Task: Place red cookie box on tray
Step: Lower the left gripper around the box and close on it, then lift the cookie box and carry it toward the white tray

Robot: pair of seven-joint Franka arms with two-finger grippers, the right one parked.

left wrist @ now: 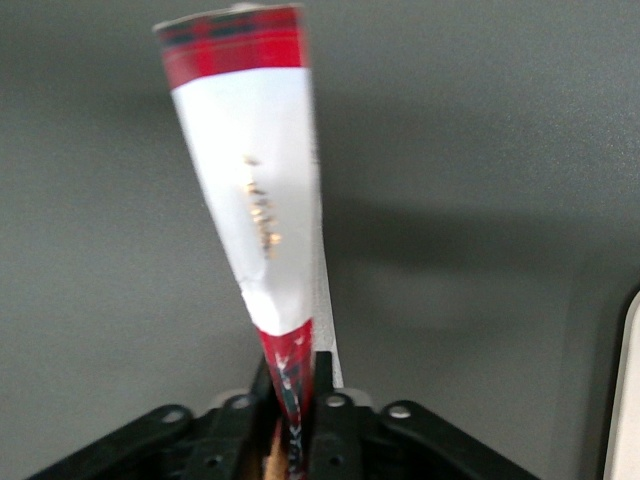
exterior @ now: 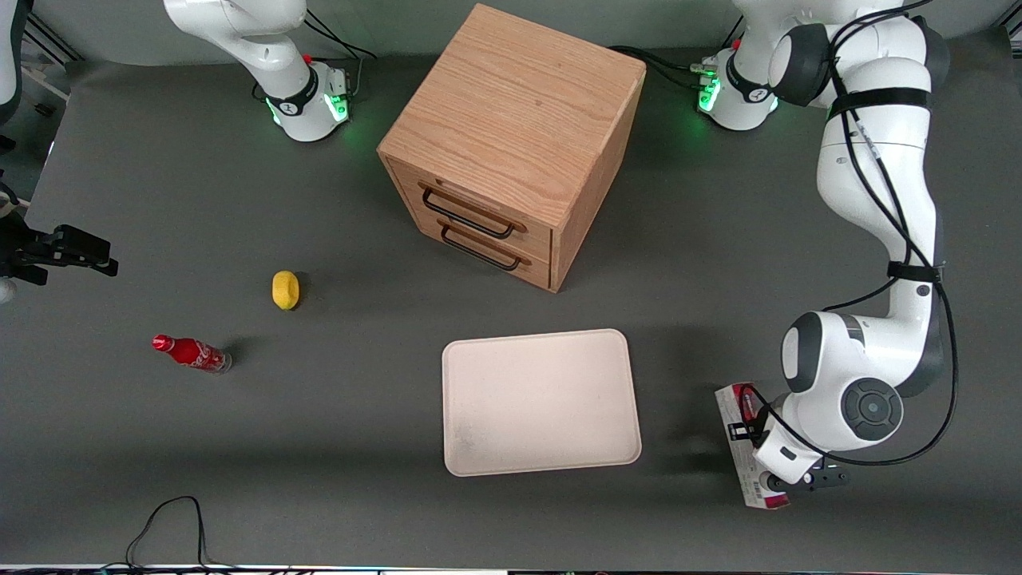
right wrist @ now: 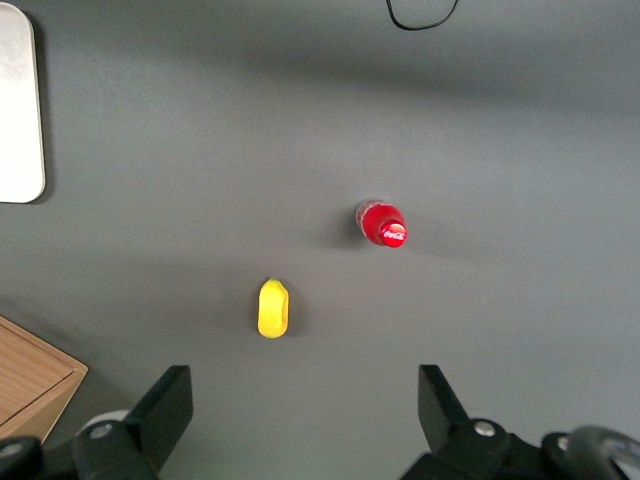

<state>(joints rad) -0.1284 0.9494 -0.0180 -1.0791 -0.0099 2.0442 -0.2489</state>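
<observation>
The red cookie box (exterior: 738,431), a long slim carton with red ends and a white panel, is at the working arm's end of the table, beside the tray and apart from it. My left gripper (exterior: 765,457) is shut on it nearer one end. In the left wrist view the gripper (left wrist: 297,400) pinches the box (left wrist: 262,200) at its narrow red edge, and the carton sticks out away from the fingers (left wrist: 325,385). Its shadow falls apart from it on the mat. The cream tray (exterior: 541,403) lies flat with nothing on it; its rim (left wrist: 627,400) shows in the wrist view.
A wooden drawer cabinet (exterior: 511,144) stands farther from the front camera than the tray. A small yellow object (exterior: 285,289) and a red cola bottle (exterior: 192,353) lie toward the parked arm's end. A black cable (exterior: 172,519) loops at the table's near edge.
</observation>
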